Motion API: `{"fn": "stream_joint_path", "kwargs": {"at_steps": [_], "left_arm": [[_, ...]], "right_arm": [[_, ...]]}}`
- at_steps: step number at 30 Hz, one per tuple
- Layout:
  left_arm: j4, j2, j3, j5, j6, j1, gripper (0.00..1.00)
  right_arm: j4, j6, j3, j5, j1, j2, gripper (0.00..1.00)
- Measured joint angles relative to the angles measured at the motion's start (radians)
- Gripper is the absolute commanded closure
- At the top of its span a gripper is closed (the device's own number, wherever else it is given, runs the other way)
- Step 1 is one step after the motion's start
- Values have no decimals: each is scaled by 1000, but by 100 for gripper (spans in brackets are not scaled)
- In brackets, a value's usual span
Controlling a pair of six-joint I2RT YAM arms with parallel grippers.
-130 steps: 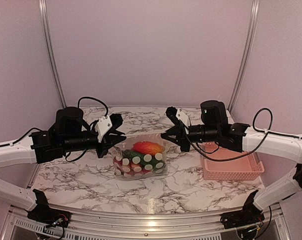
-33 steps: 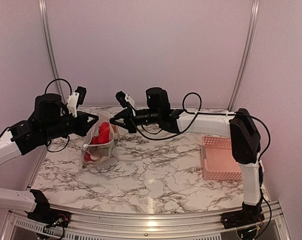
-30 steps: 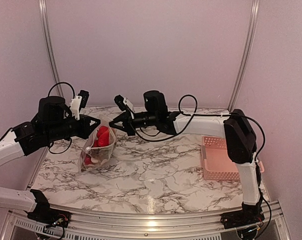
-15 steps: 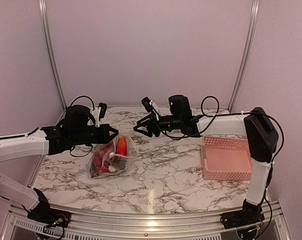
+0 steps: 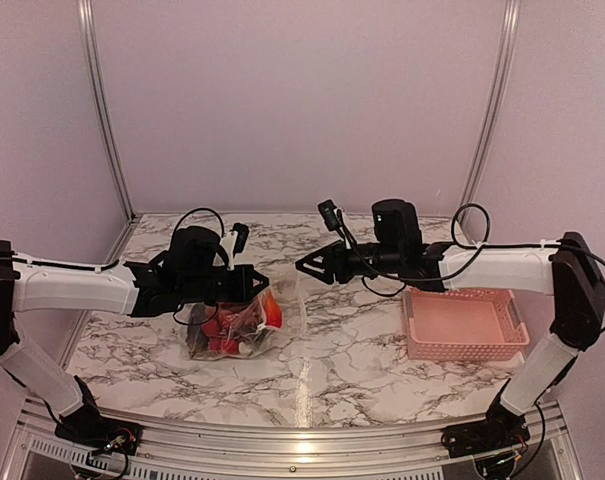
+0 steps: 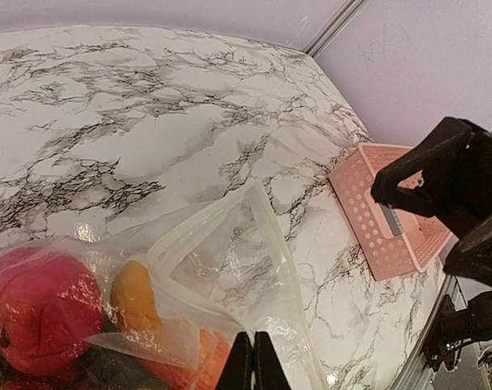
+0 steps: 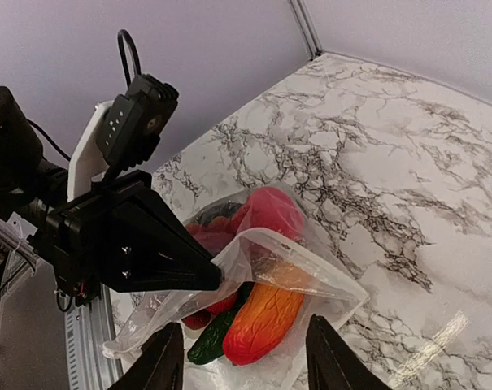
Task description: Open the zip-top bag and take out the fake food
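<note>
- Top external view is showing the zip-top bag lying left of centre on the counter, with the fake food bunching inside it
- At the bag's upper edge the left claw is clenching one lip; in the left wrist view its fingers are pressing together on the clear film at the bottom of the frame, probably anchoring that side so the mouth cannot sag shut
- Just right of the bag the right claw is hovering released, its fingers spreading apart at the bottom of the right wrist view and gripping nothing, seemingly lining up on the free lip or the contents
- Judging by the right wrist view, the mouth is gaping: a red piece, an orange piece and a green cucumber are lying inside, none removed yet
- At the right of the overhead frame the pink basket is sitting well apart from the bag, possibly waiting for the pieces
</note>
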Motion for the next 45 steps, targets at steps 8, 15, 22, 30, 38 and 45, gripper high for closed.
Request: {"fn": "stream_joint_path", "kwargs": {"at_steps": [8, 15, 22, 30, 38, 45], "left_arm": [[65, 28, -1, -20, -11, -25, 100], [127, 28, -42, -26, -11, -33, 100], [164, 29, -73, -21, -14, -34, 100], [195, 39, -76, -4, -14, -34, 100], [199, 47, -76, 2, -13, -34, 100], [215, 74, -76, 3, -13, -34, 100]], "right_arm": [[19, 173, -106, 12, 96, 40, 53], [77, 221, -107, 41, 129, 151, 54], [90, 232, -96, 80, 132, 255, 53], [98, 230, -18, 86, 132, 336, 42], [92, 225, 54, 123, 134, 395, 32], [64, 223, 116, 165, 140, 447, 30]]}}
